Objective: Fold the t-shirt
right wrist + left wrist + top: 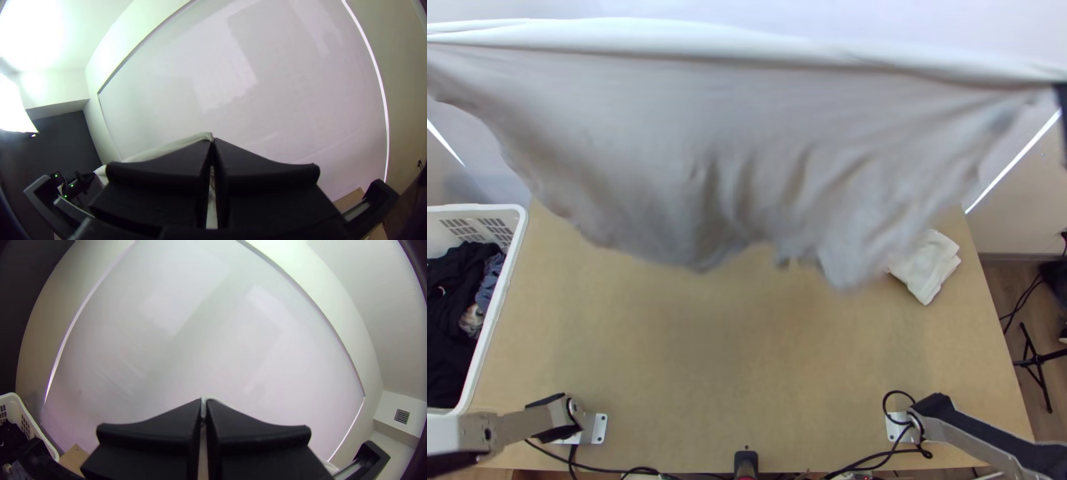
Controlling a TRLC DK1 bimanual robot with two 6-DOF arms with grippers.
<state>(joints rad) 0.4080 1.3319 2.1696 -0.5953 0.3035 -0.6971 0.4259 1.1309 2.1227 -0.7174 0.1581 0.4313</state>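
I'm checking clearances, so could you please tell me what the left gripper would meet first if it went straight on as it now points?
Probably the large, flat, pale panel ahead; from the black-fingered left gripper, the way there looks free in the left wrist view, though depth is unclear.

You have bright light, a lamp [11, 109] glaring in the right wrist view, the t-shirt [667, 160] blurred above the bench [747, 376], and fisheye-bent wrist views.
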